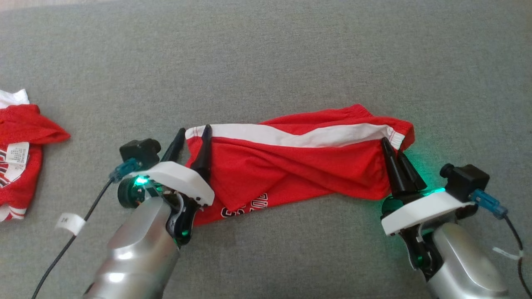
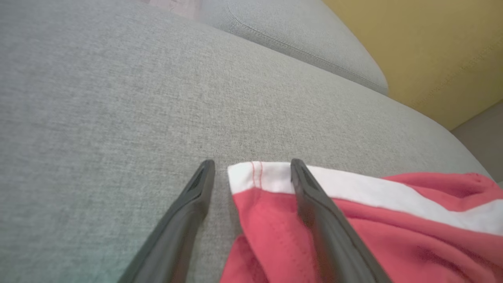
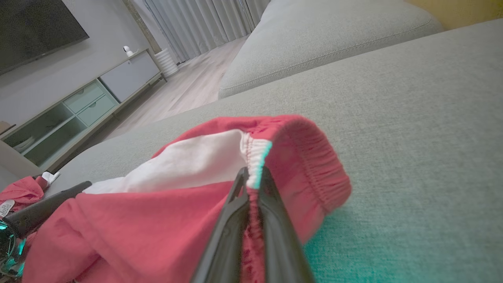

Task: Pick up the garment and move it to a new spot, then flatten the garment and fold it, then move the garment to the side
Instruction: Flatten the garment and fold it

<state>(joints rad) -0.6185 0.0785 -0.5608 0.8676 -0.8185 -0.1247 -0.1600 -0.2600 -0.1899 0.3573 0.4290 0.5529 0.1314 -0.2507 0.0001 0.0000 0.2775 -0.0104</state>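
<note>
The garment (image 1: 291, 162) is a pair of red shorts with a white side stripe, lying stretched left to right on the grey cushion. My right gripper (image 1: 392, 151) is shut on the garment's elastic waistband (image 3: 306, 165) at its right end, with red fabric pinched between the fingers (image 3: 271, 220). My left gripper (image 1: 193, 133) is open at the garment's left end. One finger (image 2: 314, 204) lies over the white hem (image 2: 259, 177), the other (image 2: 188, 208) rests on bare cushion beside it.
A second red and white garment (image 1: 18, 145) with a label lies at the left edge of the grey sofa cushion (image 1: 266, 54). Another cushion (image 3: 314, 35) lies beyond. A TV cabinet (image 3: 86, 102) and wooden floor are off the sofa's far side.
</note>
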